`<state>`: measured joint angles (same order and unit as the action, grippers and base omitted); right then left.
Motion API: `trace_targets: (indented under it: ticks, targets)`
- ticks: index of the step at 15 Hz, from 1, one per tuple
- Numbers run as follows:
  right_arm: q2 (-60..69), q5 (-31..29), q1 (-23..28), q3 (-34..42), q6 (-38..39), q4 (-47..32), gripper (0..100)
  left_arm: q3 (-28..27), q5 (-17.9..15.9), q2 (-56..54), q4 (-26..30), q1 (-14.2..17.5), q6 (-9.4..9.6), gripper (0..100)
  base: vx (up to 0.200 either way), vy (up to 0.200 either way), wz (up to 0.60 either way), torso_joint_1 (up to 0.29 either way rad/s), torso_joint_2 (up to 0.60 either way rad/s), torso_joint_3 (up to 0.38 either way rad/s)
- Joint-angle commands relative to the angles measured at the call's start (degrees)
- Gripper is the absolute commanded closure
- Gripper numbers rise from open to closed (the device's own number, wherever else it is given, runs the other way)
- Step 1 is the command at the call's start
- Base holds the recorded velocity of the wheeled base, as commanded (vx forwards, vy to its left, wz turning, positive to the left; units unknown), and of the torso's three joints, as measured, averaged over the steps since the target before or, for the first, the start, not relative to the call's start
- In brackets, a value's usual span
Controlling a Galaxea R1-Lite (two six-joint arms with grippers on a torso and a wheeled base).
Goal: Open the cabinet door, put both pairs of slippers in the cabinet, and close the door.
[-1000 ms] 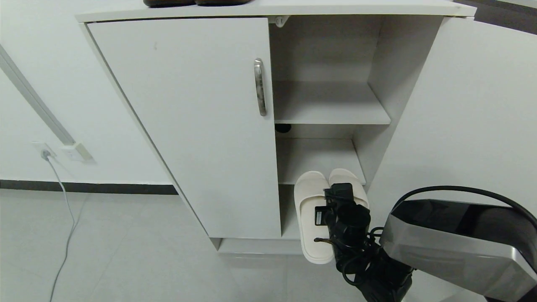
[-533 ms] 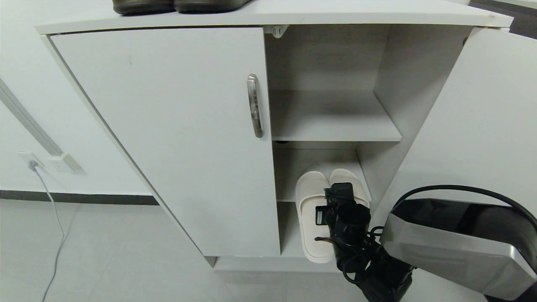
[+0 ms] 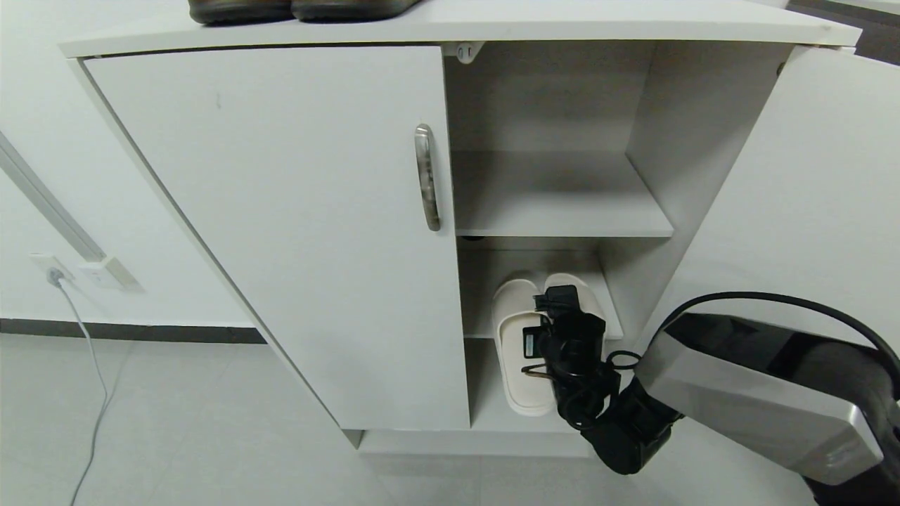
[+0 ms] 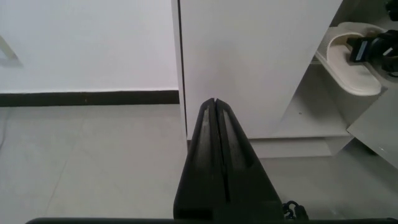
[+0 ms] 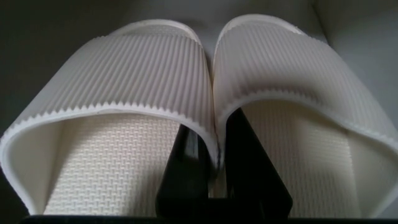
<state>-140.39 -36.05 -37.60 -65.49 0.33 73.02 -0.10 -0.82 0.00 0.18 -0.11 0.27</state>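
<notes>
Right hand [image 3: 559,313]: clamped on the white slippers [image 3: 515,351] – fingers [image 5: 186,168] pinched the two inner side walls together, one slipper hanging either side.
Where the pair was: held side by side, soles down, at the right-hand opening of the cabinet [image 3: 457,31]; toes reached in over the front of the lower shelf [image 3: 481,309], heels stuck out toward the robot.
Key relation: long axis ran straight into the opening, toes first, directly ahead of the right hand – judged to need only a push forward and a slight drop onto that shelf.
Clearance: sat between the closed door [image 3: 281,211] and the open door [image 3: 808,197], touching neither as far as could be seen.
Left hand [image 4: 214,124]: fingers pressed together, held nothing, hung low facing the closed door; farther from the slippers than the right.
Second pair: dark pair [image 3: 302,8] rested on the cabinet's top, not yet stowed.
Writing: small white tag [image 3: 529,350] on the right wrist, too small to read.
</notes>
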Motion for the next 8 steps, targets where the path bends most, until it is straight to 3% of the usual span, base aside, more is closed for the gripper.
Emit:
trace_targets:
  ticks: [1, 2, 8]
  targets:
    - [-1.7, 0.2, 0.8, -2.9, 0.0, -0.9, 100, 0.0, 0.0, 0.1, 0.0, 0.0, 0.00, 100, 0.000, 0.000, 0.00, 0.000, 0.00, 0.000]
    - [-3.2, 0.5, 1.5, -7.6, 0.0, -3.8, 100, 0.0, 0.0, 0.1, 0.0, 0.0, 0.00, 100, 0.000, 0.000, 0.00, 0.000, 0.00, 0.000]
    - [-5.0, 0.9, 3.0, -18.2, 4.0, -15.9, 100, 0.0, 0.0, 0.1, 0.0, 0.0, 0.00, 100, 0.000, 0.000, 0.00, 0.000, 0.00, 0.000]
